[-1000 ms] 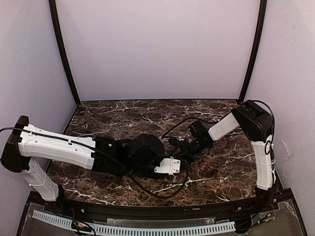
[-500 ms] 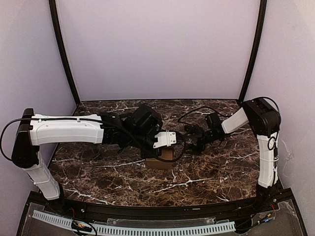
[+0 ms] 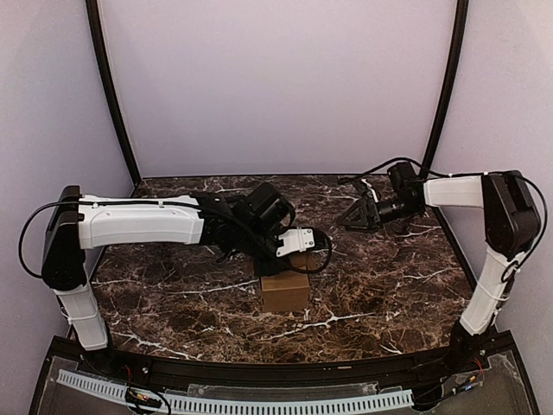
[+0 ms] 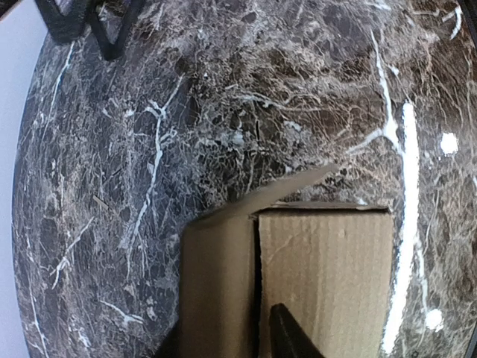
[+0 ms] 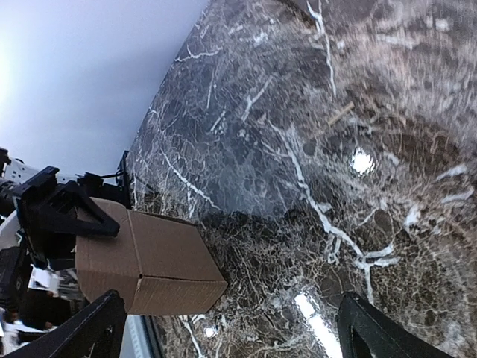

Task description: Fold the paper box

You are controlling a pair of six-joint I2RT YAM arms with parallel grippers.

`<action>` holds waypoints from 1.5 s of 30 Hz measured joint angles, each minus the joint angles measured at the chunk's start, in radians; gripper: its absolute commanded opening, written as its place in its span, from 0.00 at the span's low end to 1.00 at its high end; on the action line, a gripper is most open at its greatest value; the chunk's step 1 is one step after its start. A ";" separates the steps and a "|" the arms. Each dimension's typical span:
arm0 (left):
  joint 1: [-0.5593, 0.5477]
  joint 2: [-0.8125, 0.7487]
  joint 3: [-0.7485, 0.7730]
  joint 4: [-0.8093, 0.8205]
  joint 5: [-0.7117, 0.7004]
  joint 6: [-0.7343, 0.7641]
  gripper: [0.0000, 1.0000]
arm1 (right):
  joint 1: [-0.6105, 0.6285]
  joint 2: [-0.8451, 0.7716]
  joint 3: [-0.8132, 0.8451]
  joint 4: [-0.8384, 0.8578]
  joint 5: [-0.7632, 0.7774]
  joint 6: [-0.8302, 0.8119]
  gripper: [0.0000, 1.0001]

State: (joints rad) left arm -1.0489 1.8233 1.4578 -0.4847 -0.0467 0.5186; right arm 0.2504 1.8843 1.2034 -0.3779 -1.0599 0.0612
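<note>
Dark brown marble-patterned desk (image 3: 389, 294), veined in white, glossy. Closed in on three sides by plain pale lilac walls: back wall (image 3: 276, 86), left wall (image 3: 43, 112), right wall (image 3: 510, 95). At each rear corner a thin black strut, left strut (image 3: 111, 95) and right strut (image 3: 445, 86), rising from the desk's back edge and leaning slightly outward toward the top. Along the near edge a black rail (image 3: 285, 373), below it a white slotted strip (image 3: 259, 403). Soft, even light overall; bright glare spots (image 5: 363, 159) on the desk in the wrist views.
</note>
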 measured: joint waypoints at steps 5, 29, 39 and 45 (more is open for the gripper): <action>0.003 -0.003 0.000 -0.002 -0.003 -0.019 0.46 | 0.000 -0.177 -0.049 0.062 0.063 -0.091 0.99; 0.008 -0.383 -0.100 -0.200 -0.266 -0.780 0.50 | 0.264 -0.293 0.100 -0.251 0.332 -0.347 0.55; 0.008 -0.288 -0.089 -0.281 -0.194 -0.889 0.45 | 0.352 -0.270 0.193 -0.392 0.442 -0.319 0.52; 0.005 -0.258 -0.072 -0.310 -0.150 -0.896 0.38 | 0.352 -0.282 0.193 -0.414 0.513 -0.364 0.52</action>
State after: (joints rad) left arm -1.0435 1.5654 1.3857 -0.7948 -0.1963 -0.3775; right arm 0.6022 1.6024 1.3968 -0.7918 -0.5465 -0.3027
